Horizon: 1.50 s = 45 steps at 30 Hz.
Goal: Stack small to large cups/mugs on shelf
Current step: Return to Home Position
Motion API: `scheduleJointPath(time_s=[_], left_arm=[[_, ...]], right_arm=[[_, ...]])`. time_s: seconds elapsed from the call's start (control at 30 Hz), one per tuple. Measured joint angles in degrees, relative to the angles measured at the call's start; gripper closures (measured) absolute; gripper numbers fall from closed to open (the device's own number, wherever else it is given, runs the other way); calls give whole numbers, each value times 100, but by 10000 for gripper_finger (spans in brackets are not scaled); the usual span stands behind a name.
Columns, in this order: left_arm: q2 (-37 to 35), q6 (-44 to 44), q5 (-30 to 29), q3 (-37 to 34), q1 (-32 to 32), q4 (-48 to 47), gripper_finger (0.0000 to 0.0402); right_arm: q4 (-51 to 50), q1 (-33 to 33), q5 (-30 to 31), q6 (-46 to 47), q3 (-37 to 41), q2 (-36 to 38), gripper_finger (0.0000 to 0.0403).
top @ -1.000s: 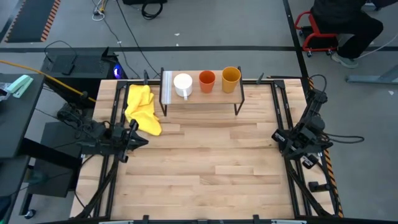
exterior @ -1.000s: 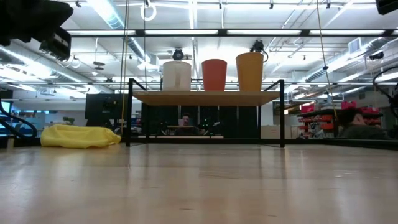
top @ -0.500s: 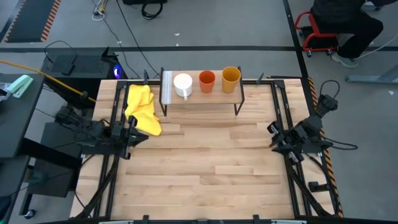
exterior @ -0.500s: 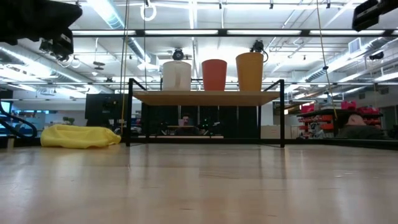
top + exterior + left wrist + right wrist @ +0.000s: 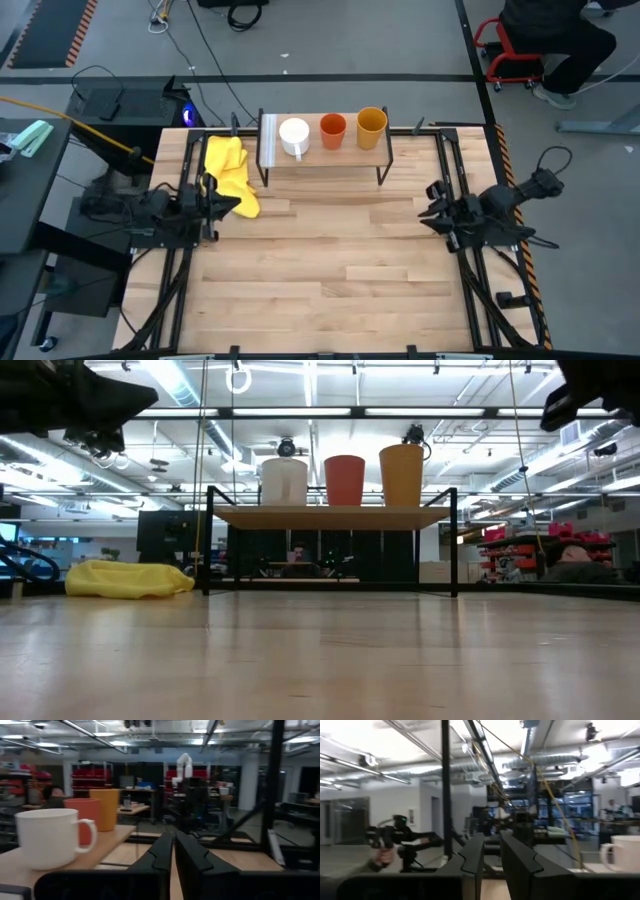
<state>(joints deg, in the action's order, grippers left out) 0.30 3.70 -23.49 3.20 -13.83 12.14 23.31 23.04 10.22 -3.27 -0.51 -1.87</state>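
Three cups stand upright in a row on the shelf (image 5: 322, 152), a low rack with a light plank top and black legs at the table's far edge: the white mug (image 5: 294, 135) with its handle on the left, the orange-red cup (image 5: 332, 128) in the middle, the yellow-orange cup (image 5: 371, 122) on the right. The low view shows the same white mug (image 5: 284, 481), orange-red cup (image 5: 345, 480) and yellow-orange cup (image 5: 402, 475) on the plank. My left gripper (image 5: 236, 204) hovers shut near the table's left edge. My right gripper (image 5: 424, 208) hovers near the right edge, fingers slightly apart (image 5: 491, 845).
A crumpled yellow cloth (image 5: 228, 175) lies on the table left of the shelf, just beyond my left gripper. Black rails run along both side edges of the table. The wide wooden tabletop (image 5: 330, 260) lies in front of the shelf. A seated person shows beyond the far right corner.
Both arms have stayed at about the same height at the table's sides. My left gripper has moved a little toward the far edge, near the cloth. My right arm has swung about, and its gripper has moved inward toward the shelf. The cups have stayed still.
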Motion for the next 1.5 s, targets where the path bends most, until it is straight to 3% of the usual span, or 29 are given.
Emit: scheduleJointPath(time_s=[0.2,0.33,0.67,1.5], left_arm=[[4,3,18,2,468,-175,366],[4,135,374,2,706,-591,368],[6,301,574,2,929,-1284,375],[6,297,533,2,1019,-1573,365]], right_arm=[[-108,-468,-1,-158,0,0,331],[-192,-710,-2,-287,0,0,331],[-871,-1127,42,-445,0,0,331],[-1396,-1180,44,-430,0,-1,331]])
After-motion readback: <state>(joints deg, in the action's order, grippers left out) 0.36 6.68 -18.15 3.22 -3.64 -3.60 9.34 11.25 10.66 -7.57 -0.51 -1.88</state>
